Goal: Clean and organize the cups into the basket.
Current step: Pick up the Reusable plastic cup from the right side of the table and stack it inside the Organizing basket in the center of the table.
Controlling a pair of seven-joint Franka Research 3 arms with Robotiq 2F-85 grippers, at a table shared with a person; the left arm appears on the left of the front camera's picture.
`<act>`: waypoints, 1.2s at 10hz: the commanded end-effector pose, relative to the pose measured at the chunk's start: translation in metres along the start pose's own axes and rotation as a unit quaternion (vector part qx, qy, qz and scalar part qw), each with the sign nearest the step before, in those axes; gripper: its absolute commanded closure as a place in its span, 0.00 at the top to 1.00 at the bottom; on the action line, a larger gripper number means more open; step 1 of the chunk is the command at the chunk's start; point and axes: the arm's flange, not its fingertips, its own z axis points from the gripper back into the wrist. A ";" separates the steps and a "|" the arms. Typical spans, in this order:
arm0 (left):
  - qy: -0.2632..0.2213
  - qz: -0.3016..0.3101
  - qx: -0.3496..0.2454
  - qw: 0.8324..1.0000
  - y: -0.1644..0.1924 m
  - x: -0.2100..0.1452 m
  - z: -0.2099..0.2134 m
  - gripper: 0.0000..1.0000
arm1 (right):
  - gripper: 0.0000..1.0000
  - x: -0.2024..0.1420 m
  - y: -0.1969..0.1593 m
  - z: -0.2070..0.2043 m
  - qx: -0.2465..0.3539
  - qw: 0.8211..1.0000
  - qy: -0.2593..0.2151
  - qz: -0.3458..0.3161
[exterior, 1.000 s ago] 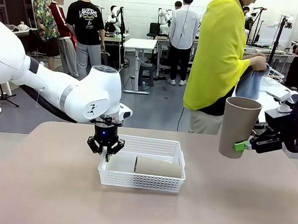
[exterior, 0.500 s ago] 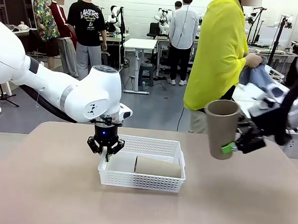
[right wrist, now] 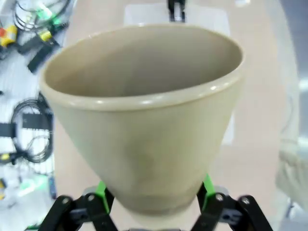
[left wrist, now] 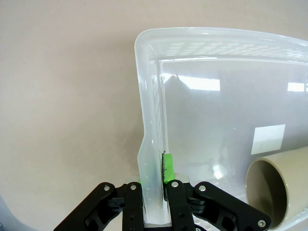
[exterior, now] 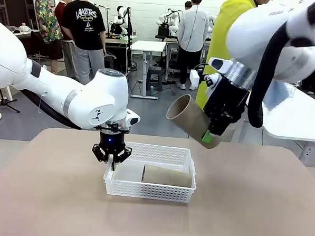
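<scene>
A white lattice basket (exterior: 159,192) sits mid-table with one tan cup (exterior: 167,176) lying on its side inside; that cup's mouth (left wrist: 279,187) shows in the left wrist view. My left gripper (exterior: 111,159) is shut on the basket's left wall (left wrist: 153,144). Above the table right of the basket, my right gripper (exterior: 212,134) is shut on the base of a second tan cup (exterior: 191,120), tilted with its mouth up and to the left. In the right wrist view this cup (right wrist: 144,115) stands between the green pads (right wrist: 207,185).
A person in a yellow top (exterior: 225,31) stands behind my right arm at the far side. A white table (exterior: 292,117) lies to the right. Bare tan tabletop (exterior: 248,207) surrounds the basket.
My right arm has swung left from the table's right edge toward the basket, carrying the tan cup and tipping it from upright to slanted. The left gripper and basket stayed still.
</scene>
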 end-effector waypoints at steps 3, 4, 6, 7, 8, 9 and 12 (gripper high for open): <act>-0.001 0.000 0.000 1.000 -0.001 0.000 0.001 0.00 | 0.80 0.049 -0.021 -0.043 0.011 0.990 0.143 0.010; -0.001 0.000 0.000 1.000 -0.001 0.000 0.001 0.00 | 0.80 0.065 -0.027 -0.066 0.009 0.988 0.154 0.015; -0.001 0.000 0.000 1.000 -0.001 0.000 0.001 0.00 | 0.80 0.073 -0.030 -0.086 -0.003 0.983 0.180 0.032; -0.001 0.000 0.000 1.000 -0.001 0.000 0.001 0.00 | 0.80 0.071 -0.029 -0.092 0.001 0.982 0.186 0.035; -0.001 0.000 0.000 1.000 -0.001 0.000 0.001 0.00 | 0.80 0.067 -0.029 -0.092 0.006 0.983 0.183 0.036; -0.001 0.000 0.000 1.000 -0.001 0.000 0.001 0.00 | 0.80 0.061 -0.027 -0.087 0.008 0.985 0.170 0.038; -0.001 0.000 0.000 1.000 -0.001 0.000 0.001 0.00 | 0.80 0.067 -0.028 -0.099 0.012 0.984 0.175 0.039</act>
